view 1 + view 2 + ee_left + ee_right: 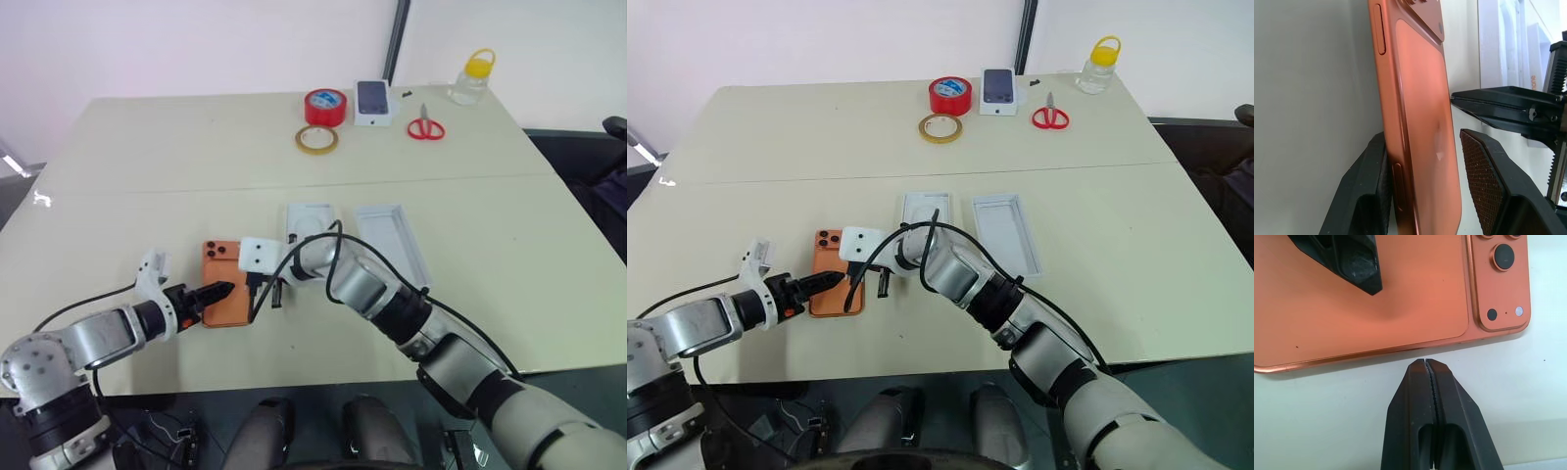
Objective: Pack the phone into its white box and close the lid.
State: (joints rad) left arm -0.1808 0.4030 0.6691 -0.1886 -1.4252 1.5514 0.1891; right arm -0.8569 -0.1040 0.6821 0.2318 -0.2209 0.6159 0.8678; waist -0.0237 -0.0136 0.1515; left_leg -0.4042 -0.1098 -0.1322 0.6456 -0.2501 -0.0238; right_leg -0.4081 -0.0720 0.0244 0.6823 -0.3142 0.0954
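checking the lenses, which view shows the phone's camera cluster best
The right wrist view: the phone shows its camera cluster sharply. Both eye views show small dark dots; the left wrist view catches just its edge.

Matt copper-orange phone (pixel 1376 298) back, glossy metal rim; pebbled black fingers (pixel 1484 181).

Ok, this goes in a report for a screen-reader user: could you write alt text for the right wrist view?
Shut right gripper resting on the table, its tip at the long edge of the orange phone, which lies back up with its camera lenses at one corner. One finger of the left gripper sits over the phone's back.
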